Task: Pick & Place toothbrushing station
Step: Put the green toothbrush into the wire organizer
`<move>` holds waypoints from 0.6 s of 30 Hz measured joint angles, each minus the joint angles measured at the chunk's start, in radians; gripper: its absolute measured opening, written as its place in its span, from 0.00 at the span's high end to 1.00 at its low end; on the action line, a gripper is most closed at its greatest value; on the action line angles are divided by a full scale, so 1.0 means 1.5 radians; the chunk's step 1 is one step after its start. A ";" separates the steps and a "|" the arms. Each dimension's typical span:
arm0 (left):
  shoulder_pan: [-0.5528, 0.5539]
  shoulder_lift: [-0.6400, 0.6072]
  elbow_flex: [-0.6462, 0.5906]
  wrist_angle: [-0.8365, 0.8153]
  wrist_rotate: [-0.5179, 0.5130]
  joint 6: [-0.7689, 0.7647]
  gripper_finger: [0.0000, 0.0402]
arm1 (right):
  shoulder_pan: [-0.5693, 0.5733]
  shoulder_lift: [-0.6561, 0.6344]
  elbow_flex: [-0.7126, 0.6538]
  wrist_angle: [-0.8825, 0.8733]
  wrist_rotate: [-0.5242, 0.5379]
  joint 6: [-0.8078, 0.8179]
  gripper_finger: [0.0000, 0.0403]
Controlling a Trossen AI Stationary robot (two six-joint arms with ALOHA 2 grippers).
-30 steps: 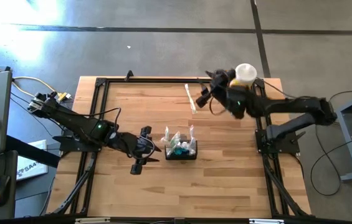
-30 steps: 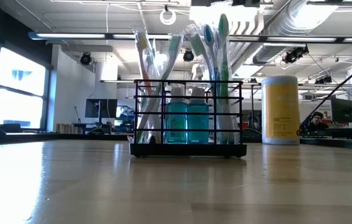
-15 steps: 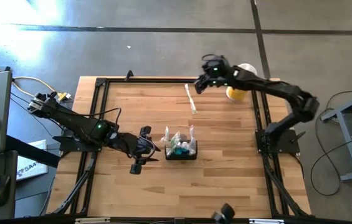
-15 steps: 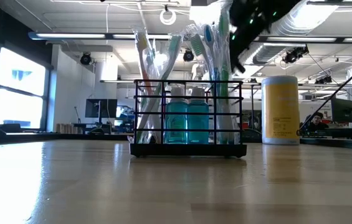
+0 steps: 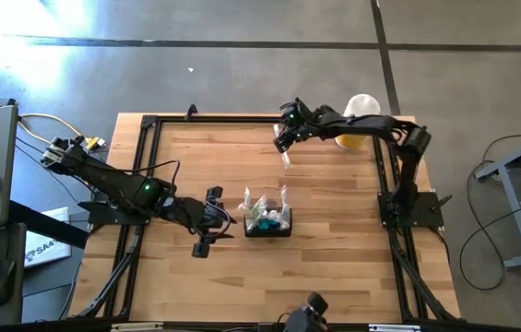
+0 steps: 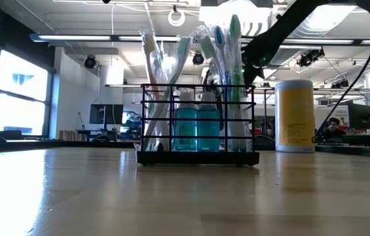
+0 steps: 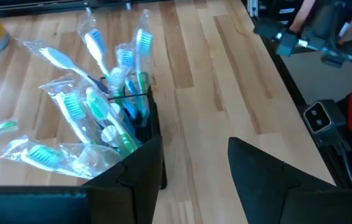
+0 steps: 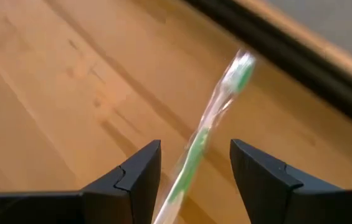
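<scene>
The right tool (image 5: 283, 140), fingers spread and empty, hovers over a loose wrapped toothbrush (image 8: 202, 138) lying flat on the far part of the counter (image 5: 334, 258). The likeliest failure is a missed pinch: the thin, slick wrapper could slide or roll aside as the fingers come together, or they could scrape the wood. The yellow cylinder (image 5: 356, 122) just to the right could be knocked. The left tool (image 5: 212, 221) waits spread and empty, just left of the toothbrushing station (image 5: 267, 219), a black wire caddy at mid-counter, upright, crowded with wrapped brushes and blue bottles.
</scene>
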 joint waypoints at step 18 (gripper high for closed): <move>0.000 0.002 -0.002 -0.005 -0.026 0.003 0.56 | 0.017 0.044 0.000 -0.019 0.013 -0.007 0.55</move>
